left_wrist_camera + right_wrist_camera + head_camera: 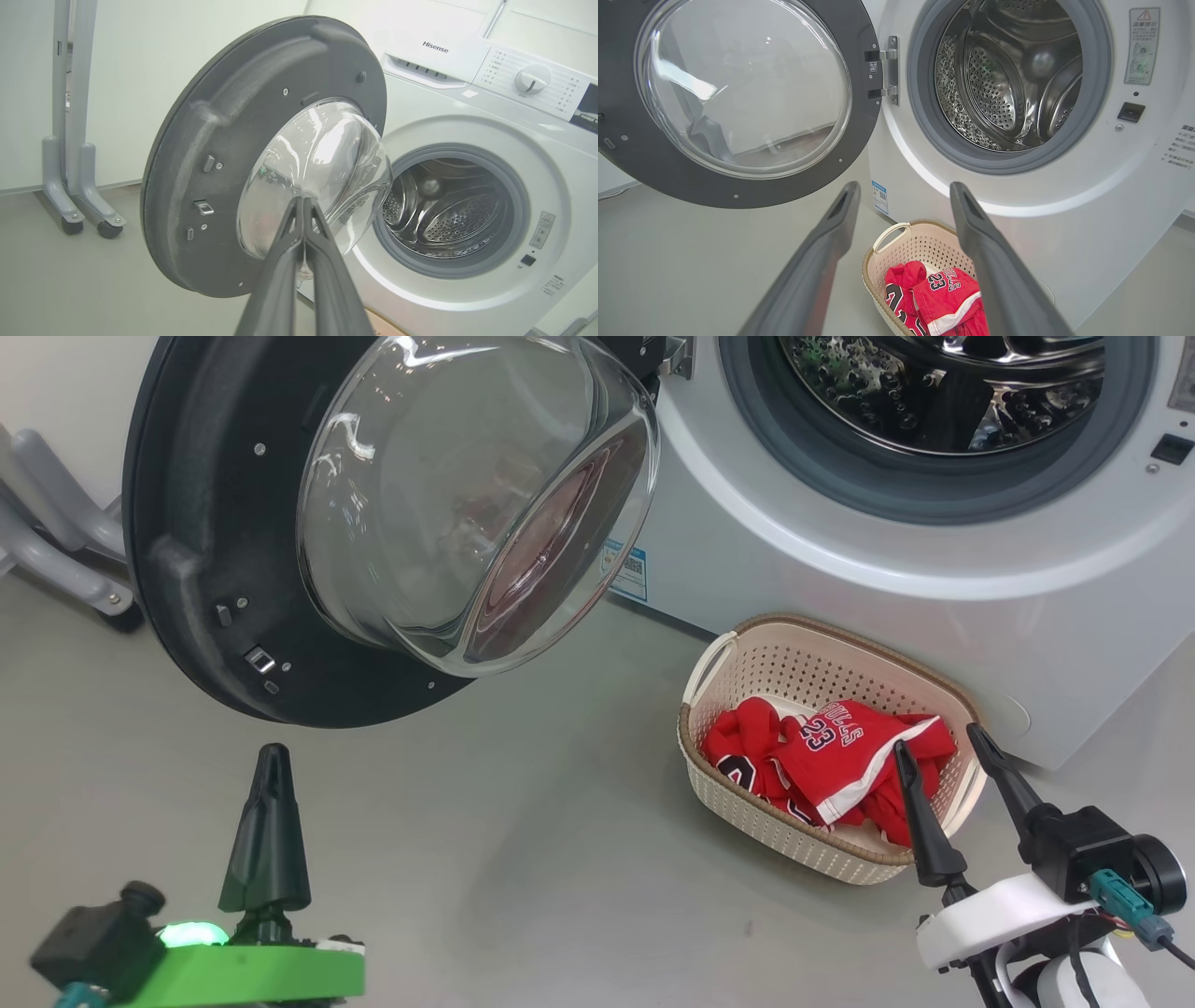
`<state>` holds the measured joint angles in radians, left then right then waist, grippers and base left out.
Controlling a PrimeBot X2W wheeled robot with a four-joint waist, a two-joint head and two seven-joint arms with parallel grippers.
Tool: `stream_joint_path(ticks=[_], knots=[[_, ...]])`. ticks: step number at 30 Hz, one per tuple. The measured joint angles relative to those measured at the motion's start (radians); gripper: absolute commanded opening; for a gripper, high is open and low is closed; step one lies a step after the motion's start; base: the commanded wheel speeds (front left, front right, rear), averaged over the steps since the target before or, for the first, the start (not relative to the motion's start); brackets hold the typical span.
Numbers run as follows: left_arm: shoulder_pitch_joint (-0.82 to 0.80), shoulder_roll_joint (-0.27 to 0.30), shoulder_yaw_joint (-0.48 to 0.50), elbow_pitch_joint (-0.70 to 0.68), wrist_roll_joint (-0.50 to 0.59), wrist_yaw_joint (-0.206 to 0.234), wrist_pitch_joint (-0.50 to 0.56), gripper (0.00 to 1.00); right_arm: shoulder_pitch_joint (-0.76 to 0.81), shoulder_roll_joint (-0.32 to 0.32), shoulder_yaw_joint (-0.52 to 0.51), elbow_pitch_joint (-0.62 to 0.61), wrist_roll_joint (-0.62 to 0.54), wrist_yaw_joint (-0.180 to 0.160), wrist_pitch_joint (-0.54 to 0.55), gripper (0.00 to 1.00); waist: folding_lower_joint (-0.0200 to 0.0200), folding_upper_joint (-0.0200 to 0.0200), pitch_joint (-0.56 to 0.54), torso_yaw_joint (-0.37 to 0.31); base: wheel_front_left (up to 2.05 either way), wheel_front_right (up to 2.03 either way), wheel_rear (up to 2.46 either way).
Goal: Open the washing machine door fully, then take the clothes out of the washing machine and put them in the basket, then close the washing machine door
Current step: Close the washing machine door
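Head view, basket (803, 667) on grey floor (513, 859), pale wall (65, 392)

Left tool (273, 754) low at left, fingers pressed together pointing up, right tool (938, 739) at lower right, fingers spread wide

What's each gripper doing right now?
Left gripper: shut, holding nothing.
Right gripper: open, holding nothing.

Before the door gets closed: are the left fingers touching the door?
Apart. Head view shows floor between the left fingers and the door rim.
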<state>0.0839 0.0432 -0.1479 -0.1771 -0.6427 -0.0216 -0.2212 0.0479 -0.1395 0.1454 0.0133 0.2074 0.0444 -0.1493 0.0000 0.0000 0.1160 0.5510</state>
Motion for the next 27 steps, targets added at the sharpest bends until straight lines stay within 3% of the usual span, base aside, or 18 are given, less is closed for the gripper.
stream_joint_path(ticks=[4, 11, 14, 17, 22, 27], knots=[[0.001, 0.002, -0.021, -0.054, -0.259, -0.049, -0.010, 0.00, 0.000, 0.000, -0.005, 0.000, 0.000, -0.002, 0.000, 1.00, 0.0000, 0.0000, 0.000, -0.001, 0.00, 0.00, 0.00], [0.023, 0.001, -0.072, -0.136, -0.547, -0.075, -0.030, 0.00, 0.001, 0.002, -0.017, 0.000, 0.000, -0.012, -0.002, 1.00, 0.0000, 0.0000, -0.002, -0.005, 0.00, 0.00, 0.00], [0.017, 0.001, -0.015, -0.159, -0.692, -0.085, -0.031, 0.00, 0.003, 0.004, -0.024, -0.001, 0.001, -0.018, -0.003, 1.00, 0.0000, 0.0000, -0.002, -0.006, 0.00, 0.00, 0.00], [-0.020, 0.000, 0.108, -0.174, -0.828, -0.090, -0.031, 0.00, 0.003, 0.005, -0.021, -0.004, 0.001, -0.021, -0.003, 1.00, 0.0000, 0.0000, 0.002, -0.011, 0.00, 0.00, 0.00], [-0.099, 0.008, 0.260, -0.182, -0.846, -0.090, -0.031, 0.00, 0.003, 0.005, -0.017, -0.015, 0.001, -0.021, -0.003, 1.00, 0.0000, 0.0000, 0.015, -0.026, 0.00, 0.00, 0.00], [-0.174, 0.106, 0.380, -0.129, -0.909, -0.090, -0.007, 0.00, 0.003, -0.001, -0.020, -0.024, 0.001, -0.021, -0.003, 1.00, 0.0000, 0.0000, 0.031, -0.045, 0.00, 0.00, 0.00]])
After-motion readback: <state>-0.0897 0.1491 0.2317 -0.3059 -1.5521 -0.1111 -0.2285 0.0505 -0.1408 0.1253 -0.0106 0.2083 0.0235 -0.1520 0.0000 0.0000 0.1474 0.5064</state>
